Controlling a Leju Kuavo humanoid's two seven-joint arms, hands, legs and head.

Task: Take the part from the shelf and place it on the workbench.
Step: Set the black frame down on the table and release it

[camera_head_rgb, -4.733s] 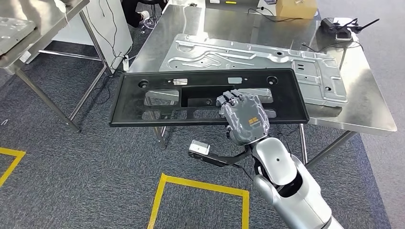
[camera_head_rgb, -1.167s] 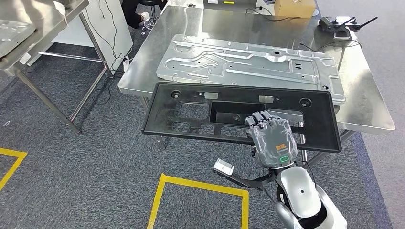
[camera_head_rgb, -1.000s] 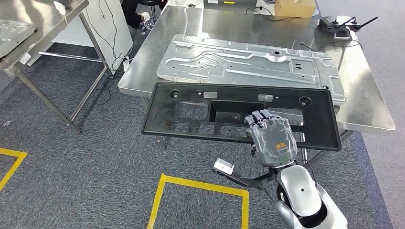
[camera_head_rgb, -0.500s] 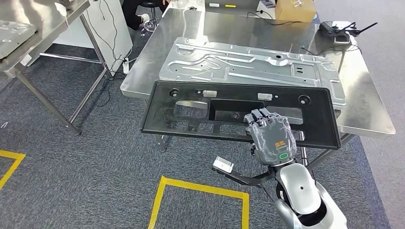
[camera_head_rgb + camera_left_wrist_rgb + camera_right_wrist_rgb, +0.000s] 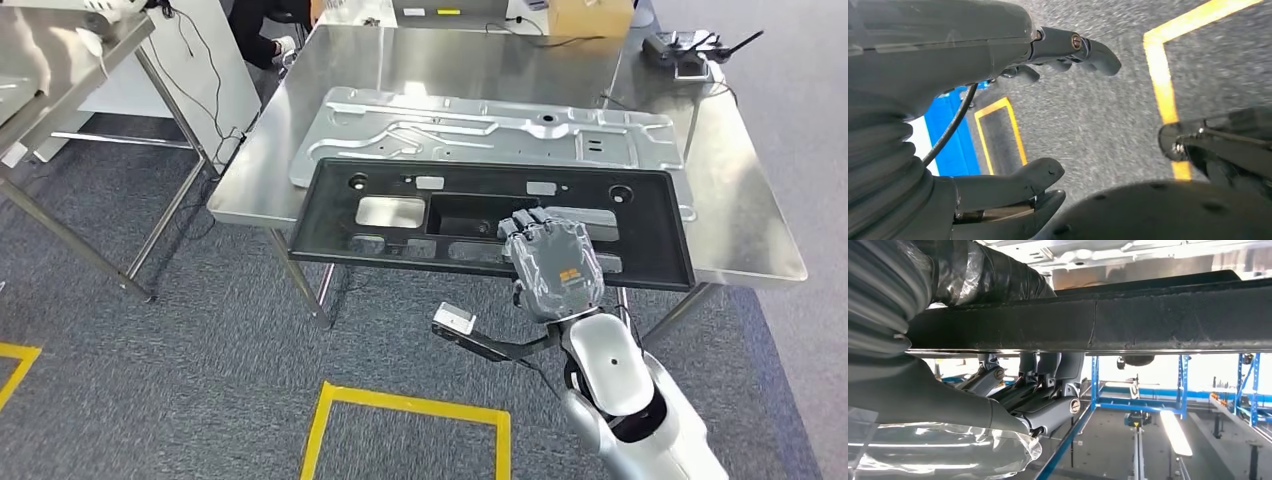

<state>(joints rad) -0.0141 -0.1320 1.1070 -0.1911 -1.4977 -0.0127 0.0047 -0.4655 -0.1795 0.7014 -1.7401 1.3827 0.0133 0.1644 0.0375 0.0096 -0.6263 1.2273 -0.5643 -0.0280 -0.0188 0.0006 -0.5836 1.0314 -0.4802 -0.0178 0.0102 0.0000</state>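
The part is a long black plastic panel [image 5: 470,180] with several cutouts, held level over the near edge of the steel workbench [image 5: 480,70]. Its far edge overlaps the near edge of a silver stamped metal sheet [image 5: 480,125]. I cannot tell whether it touches the bench. My right hand [image 5: 550,265] grips the panel's near edge, right of its middle. In the right wrist view the panel's edge [image 5: 1148,315] runs across with the fingers [image 5: 1048,407] curled beneath it. My left hand [image 5: 938,60] hangs over the carpet, fingers apart, holding nothing.
A cardboard box [image 5: 580,15] and a remote controller [image 5: 690,50] sit at the bench's far side. Another steel table [image 5: 60,50] stands to the left, with cables beside it. A yellow tape square [image 5: 410,405] marks the carpet in front of me.
The whole view has shifted a little. The panel, still in my right hand, has stayed over the bench's near edge.
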